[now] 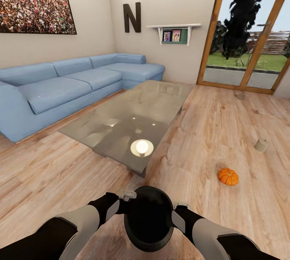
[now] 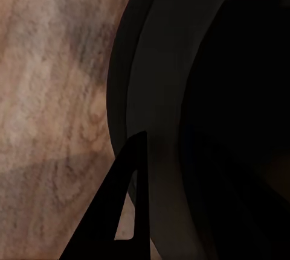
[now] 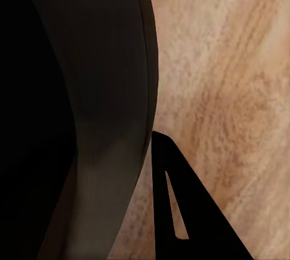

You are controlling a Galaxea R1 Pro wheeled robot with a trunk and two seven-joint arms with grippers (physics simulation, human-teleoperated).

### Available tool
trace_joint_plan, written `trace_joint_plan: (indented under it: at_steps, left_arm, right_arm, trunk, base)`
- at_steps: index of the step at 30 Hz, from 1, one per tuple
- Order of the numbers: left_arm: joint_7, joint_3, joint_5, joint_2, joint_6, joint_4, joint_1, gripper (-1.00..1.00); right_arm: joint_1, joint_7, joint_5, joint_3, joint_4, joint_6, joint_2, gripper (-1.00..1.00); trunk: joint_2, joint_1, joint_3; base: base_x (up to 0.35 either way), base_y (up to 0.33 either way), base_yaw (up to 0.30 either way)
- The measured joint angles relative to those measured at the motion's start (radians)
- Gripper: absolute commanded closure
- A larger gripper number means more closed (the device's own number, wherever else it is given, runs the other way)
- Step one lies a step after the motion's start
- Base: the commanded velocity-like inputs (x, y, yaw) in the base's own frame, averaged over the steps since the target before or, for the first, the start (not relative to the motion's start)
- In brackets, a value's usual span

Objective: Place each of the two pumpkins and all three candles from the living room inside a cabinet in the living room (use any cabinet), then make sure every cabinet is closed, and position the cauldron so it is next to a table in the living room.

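Squarely between both tools, cauldron (image 1: 149, 217)

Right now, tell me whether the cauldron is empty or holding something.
Cannot tell: the cauldron, between both arms, has a uniformly black interior that hides its bottom.

Both arms reach forward together (pincer states hidden from view).

We see a big blue sofa (image 1: 72, 87) on the left, with a crowd picture (image 1: 36, 2) above it. Far off, a letter N (image 1: 132, 17) hangs beside a small shelf (image 1: 174, 30). Glass doors (image 1: 245, 30) stand on the right.
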Motion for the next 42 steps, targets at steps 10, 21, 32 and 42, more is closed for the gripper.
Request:
trace_joint_plan:
  at_steps: [10,21,32,42]
  left_arm:
    - [0.001,-0.002,0.002,0.000,-0.001,-0.001,0.000,1.00]
    - [0.004,-0.009,0.004,0.000,-0.003,-0.011,0.000,1.00]
    - [0.004,-0.013,0.002,0.000,-0.012,-0.014,0.000,1.00]
    - [0.001,-0.012,-0.001,0.000,-0.027,-0.008,-0.001,1.00]
  right_arm:
    - [0.000,0.000,0.000,0.000,0.000,-0.003,0.000,1.00]
    - [-0.002,-0.001,-0.001,0.000,0.000,-0.014,0.000,1.00]
    - [-0.002,-0.001,-0.002,-0.001,0.000,-0.026,0.000,1.00]
    - [0.000,0.001,-0.002,0.001,0.000,-0.037,0.000,1.00]
  trunk:
    - [-0.001,0.002,-0.015]
    - [-0.003,-0.013,-0.050]
    - [-0.005,-0.026,-0.069]
    - [-0.006,-0.038,-0.085]
  base:
    - [0.000,0.000,0.000]
    - [0.000,0.000,0.000]
    - [0.000,0.000,0.000]
    - [0.000,0.000,0.000]
